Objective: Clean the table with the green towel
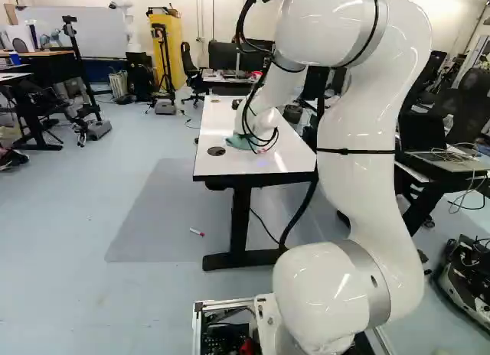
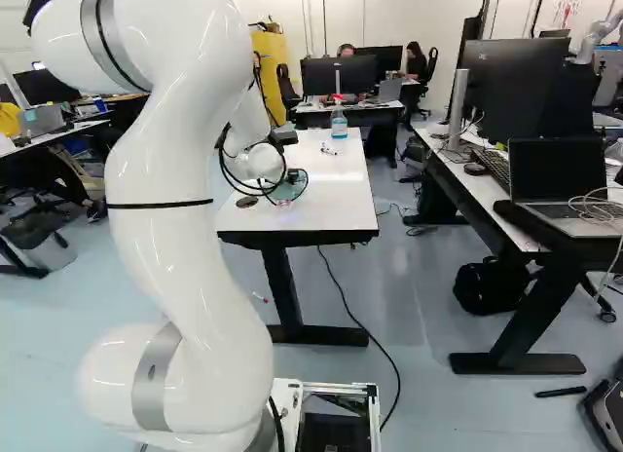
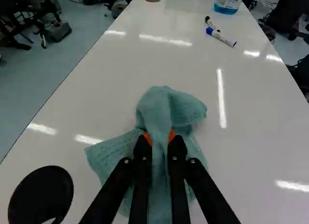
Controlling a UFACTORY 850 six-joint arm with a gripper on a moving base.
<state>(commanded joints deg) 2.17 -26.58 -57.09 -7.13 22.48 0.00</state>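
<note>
Fingers (image 3: 141,159) of the gripper (image 2: 293,177) pinch a bunched fold of the green towel (image 3: 164,105) between their orange pads, and the rest of the cloth spreads, rumpled, over the white table (image 3: 111,84). That puts the towel just above the middle of the left base view, on the near part of the tabletop. Just left of it there, beside the gripper, lies a black disc (image 1: 217,151). Farther ahead of the gripper, two marker pens (image 3: 221,37) lie near each other, one blue-capped; beyond them a spray bottle (image 2: 339,121) with blue liquid stands upright, upper middle of the right base view. Low in the left base view, a red-and-white marker (image 1: 197,232) lies on the floor (image 1: 69,248). At the right of the right base view, an open laptop (image 2: 560,179) sits on a desk (image 2: 477,184).
</note>
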